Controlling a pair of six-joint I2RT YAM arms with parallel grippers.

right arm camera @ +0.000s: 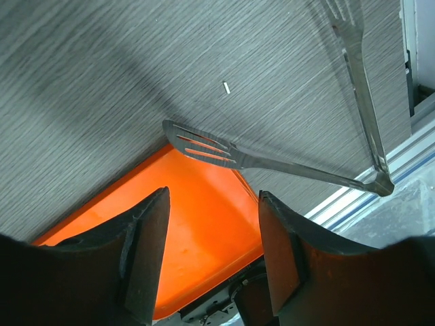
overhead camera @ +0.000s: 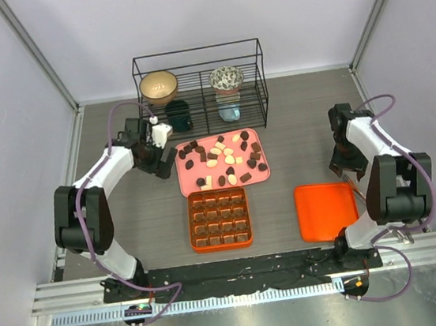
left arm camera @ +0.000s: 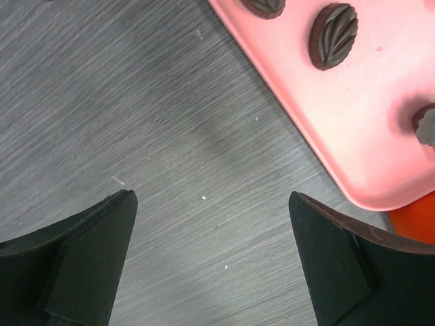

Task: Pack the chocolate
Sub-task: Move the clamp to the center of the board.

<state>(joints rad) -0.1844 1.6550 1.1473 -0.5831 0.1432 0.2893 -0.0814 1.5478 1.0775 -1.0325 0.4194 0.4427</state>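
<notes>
The chocolate (overhead camera: 221,158), many small dark, tan and cream pieces, lies loose on a pink tray (overhead camera: 193,183) in the middle of the table. In the left wrist view a ribbed dark piece (left arm camera: 333,35) sits near the tray's edge (left arm camera: 353,183). My left gripper (overhead camera: 165,164) is open and empty just left of the tray; in its own view it (left arm camera: 212,197) is over bare table. An orange gridded box (overhead camera: 219,218) sits in front of the tray. My right gripper (overhead camera: 349,167) is open and empty; in its own view it (right arm camera: 214,195) is above an orange lid (right arm camera: 197,224).
The flat orange lid (overhead camera: 326,210) lies front right. Metal tongs (right arm camera: 285,166) lie on the table, one slotted tip over the lid's corner. A black wire rack (overhead camera: 201,89) with bowls and cups stands at the back. White walls close in both sides.
</notes>
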